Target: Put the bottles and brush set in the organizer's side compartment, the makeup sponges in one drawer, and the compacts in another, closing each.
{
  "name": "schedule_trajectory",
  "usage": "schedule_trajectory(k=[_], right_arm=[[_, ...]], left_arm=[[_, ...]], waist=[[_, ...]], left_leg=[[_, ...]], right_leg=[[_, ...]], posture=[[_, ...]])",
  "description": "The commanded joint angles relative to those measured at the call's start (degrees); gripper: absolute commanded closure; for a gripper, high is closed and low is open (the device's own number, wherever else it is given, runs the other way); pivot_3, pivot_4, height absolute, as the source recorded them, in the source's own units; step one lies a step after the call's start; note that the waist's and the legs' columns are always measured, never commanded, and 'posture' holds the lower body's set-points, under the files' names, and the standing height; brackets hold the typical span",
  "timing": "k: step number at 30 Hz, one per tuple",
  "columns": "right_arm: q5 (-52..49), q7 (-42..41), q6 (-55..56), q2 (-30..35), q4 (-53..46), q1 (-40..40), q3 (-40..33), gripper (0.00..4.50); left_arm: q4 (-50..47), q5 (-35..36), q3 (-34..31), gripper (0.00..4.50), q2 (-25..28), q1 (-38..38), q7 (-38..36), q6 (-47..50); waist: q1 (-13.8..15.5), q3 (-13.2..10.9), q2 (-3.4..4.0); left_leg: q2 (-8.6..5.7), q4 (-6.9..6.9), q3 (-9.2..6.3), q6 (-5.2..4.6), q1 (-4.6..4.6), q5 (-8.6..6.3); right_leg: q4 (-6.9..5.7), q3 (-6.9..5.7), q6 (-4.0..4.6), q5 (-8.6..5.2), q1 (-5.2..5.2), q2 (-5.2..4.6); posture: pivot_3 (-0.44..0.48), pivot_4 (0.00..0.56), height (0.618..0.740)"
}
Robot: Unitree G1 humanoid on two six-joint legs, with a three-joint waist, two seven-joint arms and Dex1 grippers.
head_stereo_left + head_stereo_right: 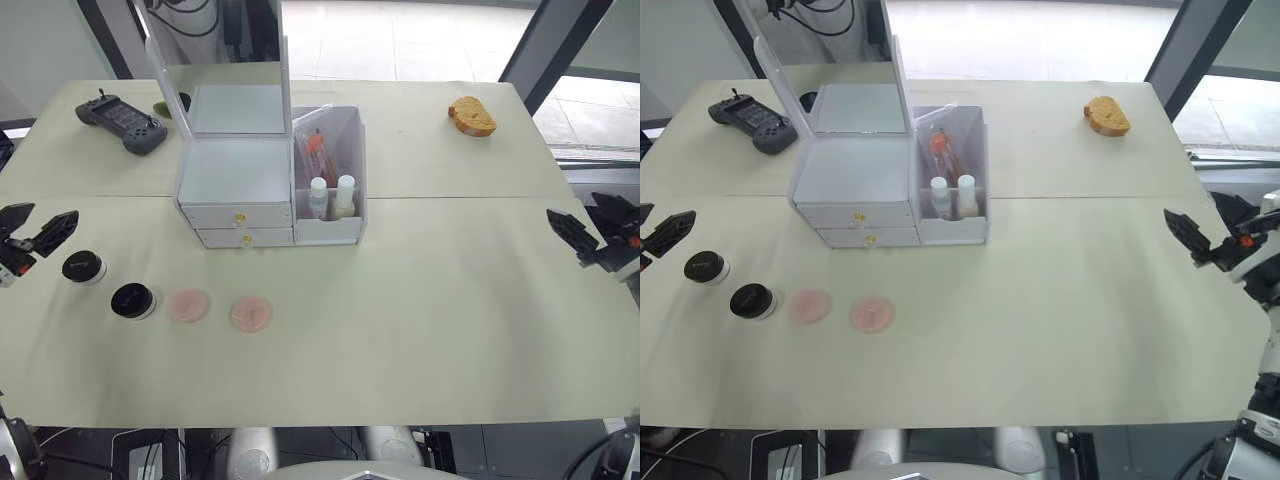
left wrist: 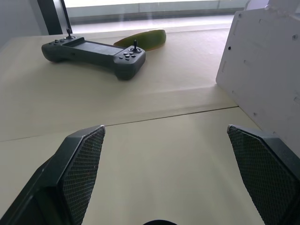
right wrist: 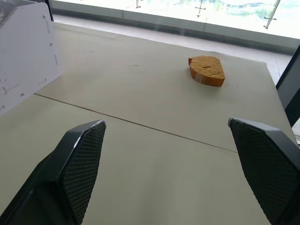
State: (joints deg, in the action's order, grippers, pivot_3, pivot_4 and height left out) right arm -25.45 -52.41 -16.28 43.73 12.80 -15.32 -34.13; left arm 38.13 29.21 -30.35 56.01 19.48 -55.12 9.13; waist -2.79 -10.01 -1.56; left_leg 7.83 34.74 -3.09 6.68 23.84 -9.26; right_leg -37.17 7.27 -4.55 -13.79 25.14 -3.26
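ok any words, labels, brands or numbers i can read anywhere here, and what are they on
None can be read.
The two black compacts: faint marks on their lids, too small to read.
The two bottles in the side compartment: no label legible.
The black handheld controller: buttons and sticks, no readable print.
The organizer, the pink makeup sponges and the table: no text visible.
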Motion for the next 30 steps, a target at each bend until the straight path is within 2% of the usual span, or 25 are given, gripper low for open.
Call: schedule_trajectory(k=[1, 4, 6, 9, 11, 15, 17, 20, 23, 26, 30], right_arm=[[-5.9, -0.8, -6.1, 2.0, -6.9, -1.6, 0.5, 0.03], [-10.2, -0.9, -13.4, 3.0, -13.4, -3.9, 4.0, 0.03], [-10.9, -0.6, -16.5, 4.1, -18.8, -6.0, 8.1, 0.03], [-17.6, -1.4, -26.1, 4.6, -23.7, -12.1, 14.1, 0.03], [-16.9, -1.4, -26.8, 3.5, -25.9, -15.9, 18.9, 0.03], [-14.7, 0.7, -28.4, 1.3, -31.3, -23.3, 28.5, 0.03], [-15.6, -1.8, -30.5, 1.8, -32.0, -26.4, 31.9, 0.03], [-14.6, -0.6, -30.7, -0.1, -30.9, -30.3, 34.2, 0.03], [-11.8, 1.8, -29.0, -3.8, -28.6, -33.6, 36.7, 0.03], [-9.1, 2.4, -27.4, -5.5, -27.2, -34.6, 37.7, 0.03], [-7.9, 2.1, -27.3, -5.5, -26.9, -34.8, 37.8, 0.03]], left_arm=[[-5.7, 1.5, -2.1, 0.0, 1.5, 0.7, 0.3, 2.0], [-11.6, 2.5, -2.4, 0.0, 0.5, -0.9, 0.6, 4.3], [-19.2, 4.0, -2.0, 0.0, -0.5, -3.1, 0.8, 7.8], [-30.7, 7.2, -1.2, 0.0, -1.5, -5.0, 2.0, 13.3], [-37.7, 8.7, -1.0, 0.0, -2.2, -7.1, 2.0, 16.1], [-56.3, 17.7, -1.0, 0.0, -6.0, -14.9, 7.4, 26.9], [-62.9, 20.7, -1.1, 0.0, -9.6, -17.8, 12.8, 29.7], [-71.3, 22.5, 0.4, 0.0, -16.5, -20.3, 22.1, 31.0], [-77.0, 16.8, 5.5, 0.0, -24.9, -22.6, 31.6, 28.3], [-78.6, 6.3, 12.0, 0.0, -32.3, -22.0, 41.6, 24.2], [-76.9, -4.8, 20.6, 0.0, -37.7, -19.6, 48.5, 20.0]], waist=[[0.1, 0.0, 0.0], [0.0, 0.0, 0.0], [0.0, 0.0, 0.01], [0.2, 0.0, 0.01], [0.2, 0.0, 0.0], [0.2, 0.0, 0.0], [0.2, 0.0, 0.01], [0.5, 0.0, -0.02], [0.6, 0.0, -0.04], [0.9, 0.0, -0.08], [1.6, 0.1, -0.1]], left_leg=[[0.0, 0.0, -0.01, 0.0, 0.0, 0.0], [0.0, 0.0, 0.0, 0.01, 0.01, 0.0], [0.0, -0.01, -0.02, 0.01, 0.01, 0.0], [0.0, -0.02, -0.02, 0.01, 0.01, 0.0], [0.01, 0.01, -0.05, 0.01, 0.02, 0.0], [-0.01, 0.0, 0.0, 0.01, 0.05, -0.01], [0.0, 0.0, 0.0, 0.0, 0.14, -0.01], [0.0, 0.09, -0.07, 0.0, 0.18, -0.01], [0.0, 0.18, -0.08, -0.01, 0.16, -0.01], [-0.02, 0.24, -0.11, -0.01, 0.15, 0.0], [-0.03, 0.27, -0.1, -0.01, 0.18, 0.0]], right_leg=[[-0.02, 0.0, -0.02, 0.01, -0.01, 0.0], [-0.03, 0.01, -0.05, 0.02, -0.02, 0.0], [-0.05, 0.02, -0.08, 0.03, -0.02, 0.0], [-0.04, 0.04, -0.1, 0.03, -0.01, 0.0], [-0.05, 0.02, -0.04, 0.0, -0.01, 0.02], [0.02, 0.07, -0.06, -0.02, 0.01, -0.03], [0.01, 0.07, -0.11, 0.01, 0.09, -0.02], [-0.01, 0.01, -0.2, 0.07, 0.09, -0.01], [0.05, 0.01, -0.16, 0.09, 0.0, -0.01], [0.06, 0.01, -0.14, 0.15, -0.06, 0.01], [0.08, 0.03, 0.05, 0.3, -0.06, 0.02]], posture=[[0.0, 0.15, 0.705], [0.0, 0.15, 0.705], [0.0, 0.15, 0.705], [0.0, 0.15, 0.705], [0.0, 0.15, 0.705], [0.0, 0.15, 0.705], [0.0, 0.15, 0.705], [0.0, 0.15, 0.705], [0.0, 0.15, 0.705], [0.0, 0.15, 0.705], [0.0, 0.15, 0.705]])
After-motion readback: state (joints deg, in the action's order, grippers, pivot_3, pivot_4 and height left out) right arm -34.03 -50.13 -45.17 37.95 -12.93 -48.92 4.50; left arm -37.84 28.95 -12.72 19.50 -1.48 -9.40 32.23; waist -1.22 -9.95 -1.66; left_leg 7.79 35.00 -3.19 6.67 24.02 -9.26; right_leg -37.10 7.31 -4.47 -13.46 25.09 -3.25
